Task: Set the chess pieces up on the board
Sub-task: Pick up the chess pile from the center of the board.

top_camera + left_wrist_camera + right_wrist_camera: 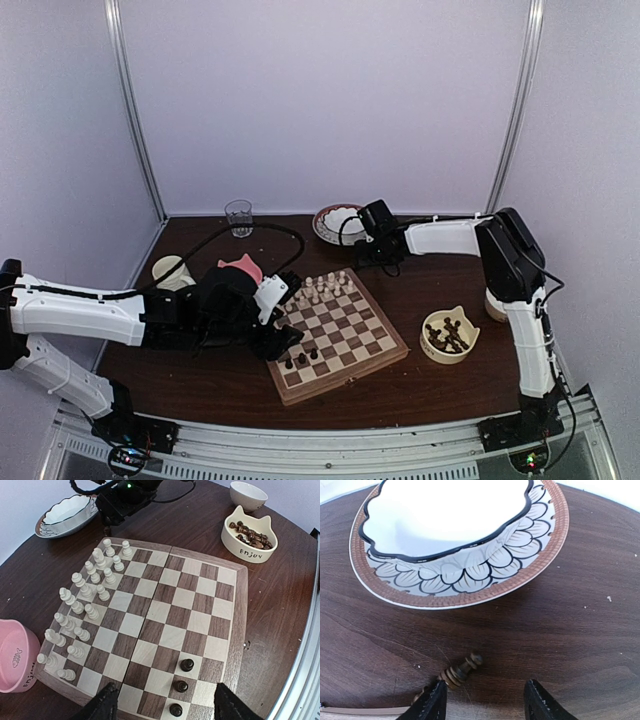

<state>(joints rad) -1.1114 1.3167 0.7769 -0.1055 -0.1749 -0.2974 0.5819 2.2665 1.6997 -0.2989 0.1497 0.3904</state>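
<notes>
Three dark, round-headed wooden chess pieces [180, 685] are seen upright on the checked board [238, 630], between the wide-spread fingers of the left gripper [165, 687].

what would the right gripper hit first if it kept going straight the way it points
Probably the patterned plate, its rim dead ahead of the open right gripper. The dark chess piece lies nearer but off-centre; depth unclear.

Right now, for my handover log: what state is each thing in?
Left gripper: jaws open, empty
Right gripper: jaws open, empty
Board: unfolded flat
Cream chessmen: upright, two rows
Dark chessmen on board: three, upright
Dark chessman on table: lying down
Cat-shaped bowl: holds dark chessmen
</notes>
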